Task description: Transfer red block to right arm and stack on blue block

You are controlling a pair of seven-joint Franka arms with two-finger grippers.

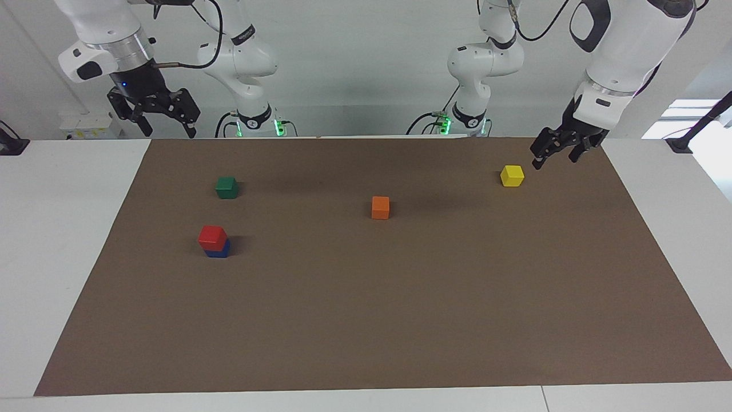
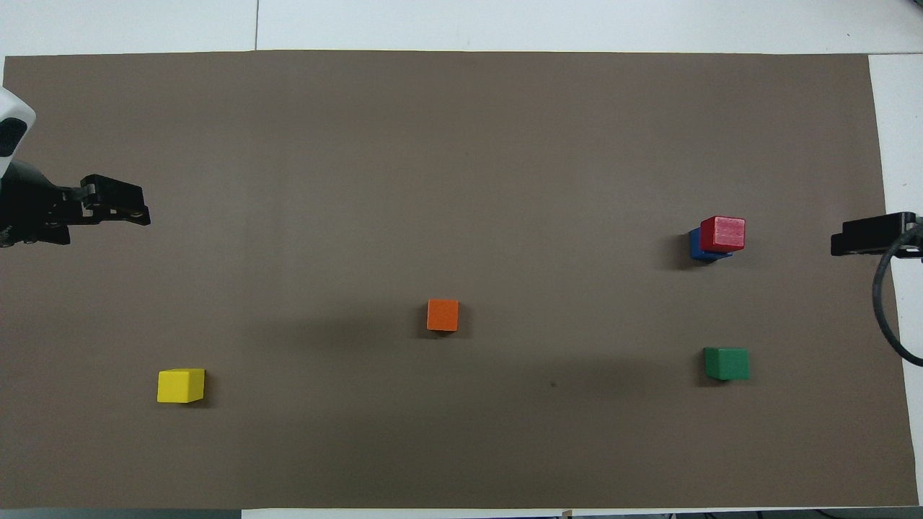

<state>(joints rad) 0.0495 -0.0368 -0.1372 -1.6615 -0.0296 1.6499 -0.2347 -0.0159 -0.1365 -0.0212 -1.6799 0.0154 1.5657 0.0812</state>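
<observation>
The red block [image 1: 212, 237] rests on the blue block [image 1: 219, 249], toward the right arm's end of the brown mat; the stack also shows in the overhead view, red block [image 2: 723, 233] on blue block [image 2: 698, 245]. My right gripper [image 1: 167, 126] is open and empty, raised high over the mat's edge at the right arm's end; its tips show in the overhead view [image 2: 862, 238]. My left gripper [image 1: 553, 155] hangs high over the mat at the left arm's end and waits; it also shows in the overhead view [image 2: 115, 205].
A green cube [image 1: 226, 187] lies nearer to the robots than the stack. An orange cube [image 1: 380, 207] sits mid-mat. A yellow cube [image 1: 512, 175] lies toward the left arm's end. The brown mat [image 1: 366, 320] covers the white table.
</observation>
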